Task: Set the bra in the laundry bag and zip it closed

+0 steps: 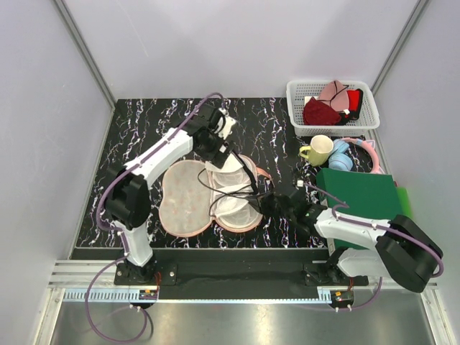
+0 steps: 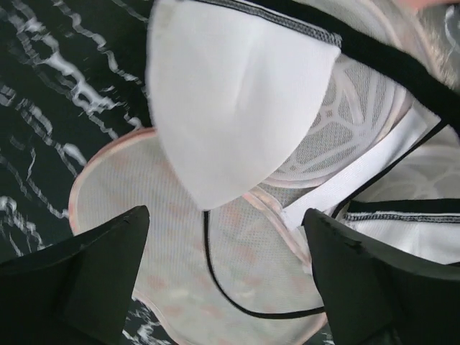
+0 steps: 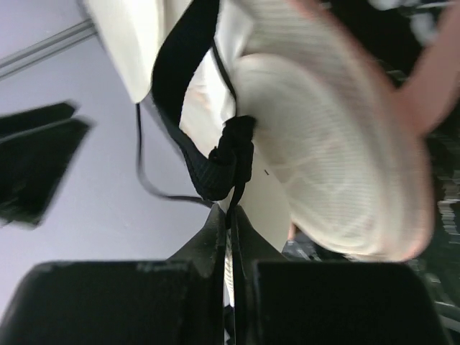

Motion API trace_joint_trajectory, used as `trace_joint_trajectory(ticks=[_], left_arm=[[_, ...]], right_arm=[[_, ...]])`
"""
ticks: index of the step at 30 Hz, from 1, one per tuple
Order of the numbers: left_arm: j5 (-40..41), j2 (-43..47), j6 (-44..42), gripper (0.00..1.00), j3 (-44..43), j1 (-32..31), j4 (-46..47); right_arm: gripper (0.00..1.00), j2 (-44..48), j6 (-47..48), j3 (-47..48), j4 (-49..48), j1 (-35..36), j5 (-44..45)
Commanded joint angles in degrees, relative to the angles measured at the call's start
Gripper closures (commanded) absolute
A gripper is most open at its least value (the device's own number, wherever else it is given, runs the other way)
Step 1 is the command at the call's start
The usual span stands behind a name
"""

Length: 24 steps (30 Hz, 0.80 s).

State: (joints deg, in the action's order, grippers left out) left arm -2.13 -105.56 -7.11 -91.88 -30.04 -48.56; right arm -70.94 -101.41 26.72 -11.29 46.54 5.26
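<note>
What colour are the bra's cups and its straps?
White cups, black straps; the left wrist view shows the bra best.

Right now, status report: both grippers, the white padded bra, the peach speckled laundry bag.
Left gripper open over the white padded bra. Right gripper shut on its black strap. Peach speckled laundry bag open, unzipped. Nothing obstructing.

Mid-table, laundry bag (image 1: 184, 199) under bra (image 1: 231, 176); basket (image 1: 367, 113) behind mug (image 1: 319, 150), right.

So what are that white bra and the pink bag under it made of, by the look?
The bra: smooth, matte cups, likely moulded foam under fabric, with black stitched trim. The laundry bag: fine see-through mesh, probably synthetic, with a pink edge.
</note>
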Motion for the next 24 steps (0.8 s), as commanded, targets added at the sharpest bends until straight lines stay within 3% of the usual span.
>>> trace_joint_trajectory(ticks=[1,3,8,13,16,20,24], left_arm=[[7.2,12.5,21.3,0.03,1.8,0.2,-2.0],[3.6,20.5,30.8,0.03,8.0,0.2,-2.3],[-12.3,38.1,62.2,0.06,33.3,-1.4,5.6],[-13.2,53.4,91.3,0.03,47.4,-6.0,18.8],[-12.2,54.1,99.5,0.01,50.7,-8.6,21.0],[-16.6,49.0,104.6,0.01,52.9,-10.4,24.4],[-16.0,46.4,108.1,0.02,54.7,-11.9,26.6]], right_arm=[[1.0,4.3,0.9,-4.5,1.5,0.5,-1.5],[1.0,6.6,-1.4,-6.8,1.3,0.5,-0.1],[1.0,9.0,-3.4,-9.4,-1.3,0.5,0.8],[1.0,2.8,-2.8,-7.7,-7.0,0.5,-0.3],[1.0,0.3,-3.4,-7.6,-10.2,0.5,-1.1],[1.0,-0.1,-3.9,-7.3,-10.2,0.5,-1.4],[1.0,0.7,-4.4,-6.9,-9.9,0.6,-1.1]])
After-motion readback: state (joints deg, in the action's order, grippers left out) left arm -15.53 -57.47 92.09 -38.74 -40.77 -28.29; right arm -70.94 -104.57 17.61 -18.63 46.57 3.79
